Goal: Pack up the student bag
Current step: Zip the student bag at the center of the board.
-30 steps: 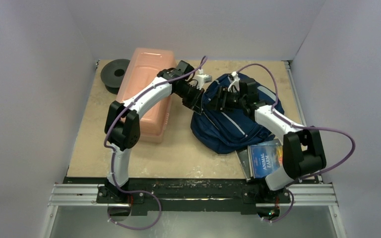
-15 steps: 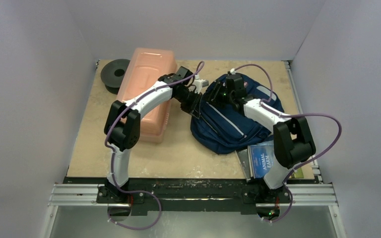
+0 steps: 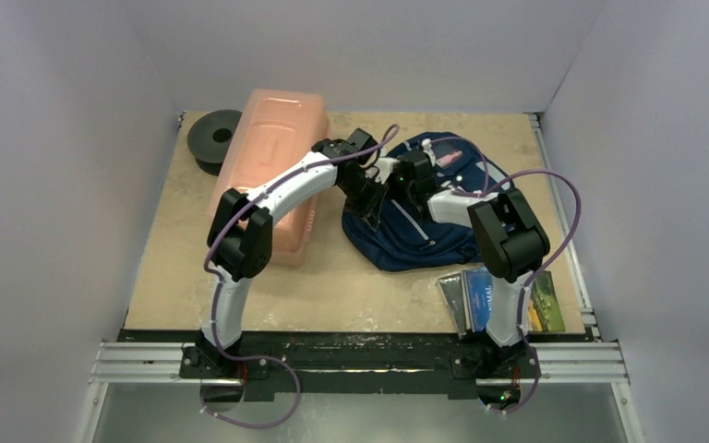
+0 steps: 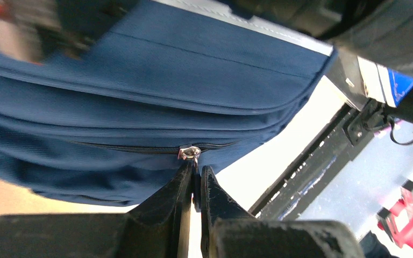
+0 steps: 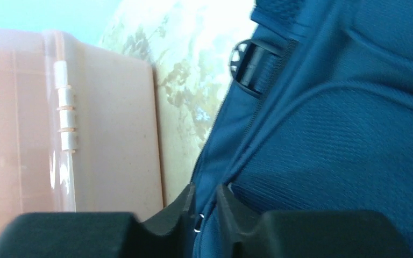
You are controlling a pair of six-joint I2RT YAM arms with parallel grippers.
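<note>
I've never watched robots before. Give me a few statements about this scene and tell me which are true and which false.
1. The left fingers pinch a zip pull on the backpack. True.
2. The pink box lies on the backpack. False: it lies beside it on the table.
3. Books lie near the table's front right corner. True.
4. The black spool sits inside the backpack. False: it stands at the far left corner.

Gap between box (image 3: pixel 272 166) and bag (image 3: pixel 425 242) is narrow; left arm (image 3: pixel 286 180) and right arm (image 3: pixel 506 235) crowd it. Spool (image 3: pixel 212 138) blocks far-left corner, books (image 3: pixel 480 295) near right. Open table (image 3: pixel 332 286) near, centre-left.
</note>
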